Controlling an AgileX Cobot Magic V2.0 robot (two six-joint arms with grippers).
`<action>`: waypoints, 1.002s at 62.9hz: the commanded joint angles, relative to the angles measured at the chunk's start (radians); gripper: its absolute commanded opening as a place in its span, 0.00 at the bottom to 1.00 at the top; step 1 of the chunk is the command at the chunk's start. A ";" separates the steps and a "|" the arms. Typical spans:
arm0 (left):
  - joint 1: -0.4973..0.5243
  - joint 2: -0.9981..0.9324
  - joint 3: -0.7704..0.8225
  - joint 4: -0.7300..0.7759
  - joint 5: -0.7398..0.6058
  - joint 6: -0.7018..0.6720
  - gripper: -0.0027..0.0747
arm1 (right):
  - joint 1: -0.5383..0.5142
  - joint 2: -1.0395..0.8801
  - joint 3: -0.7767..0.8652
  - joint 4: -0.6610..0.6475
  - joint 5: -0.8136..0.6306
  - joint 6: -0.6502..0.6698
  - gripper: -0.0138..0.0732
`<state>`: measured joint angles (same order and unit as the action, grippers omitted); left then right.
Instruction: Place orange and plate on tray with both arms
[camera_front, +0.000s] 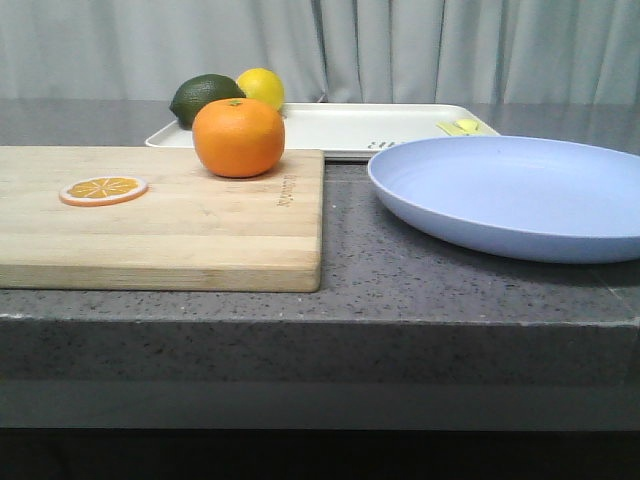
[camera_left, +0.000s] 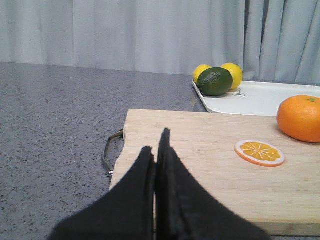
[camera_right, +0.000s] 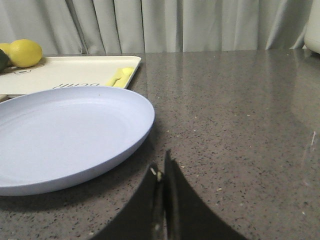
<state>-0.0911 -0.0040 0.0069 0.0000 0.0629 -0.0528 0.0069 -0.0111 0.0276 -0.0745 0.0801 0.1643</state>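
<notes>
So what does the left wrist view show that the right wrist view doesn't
Only the left wrist view shows the orange, the orange slice, the cutting board with its metal handle, and the shut left gripper. Only the right wrist view shows the plate and the shut right gripper. Both show the tray, a lemon and the curtain.

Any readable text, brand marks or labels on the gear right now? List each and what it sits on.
Tray: dark printed word on its floor, seen upside down, too blurred to read.
Cutting board: small mark burned near its right edge, too small to read.
Nothing else carries text.
</notes>
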 joint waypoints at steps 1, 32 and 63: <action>0.003 -0.019 0.028 -0.007 -0.076 -0.002 0.01 | 0.002 -0.018 -0.025 -0.012 -0.080 0.003 0.08; 0.003 -0.019 0.028 -0.007 -0.076 -0.002 0.01 | 0.002 -0.018 -0.025 -0.012 -0.080 0.003 0.08; 0.003 -0.012 -0.144 -0.010 -0.063 -0.002 0.01 | 0.001 -0.014 -0.186 -0.012 -0.010 0.003 0.08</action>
<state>-0.0911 -0.0040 -0.0434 0.0000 0.0581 -0.0528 0.0069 -0.0111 -0.0650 -0.0745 0.1154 0.1643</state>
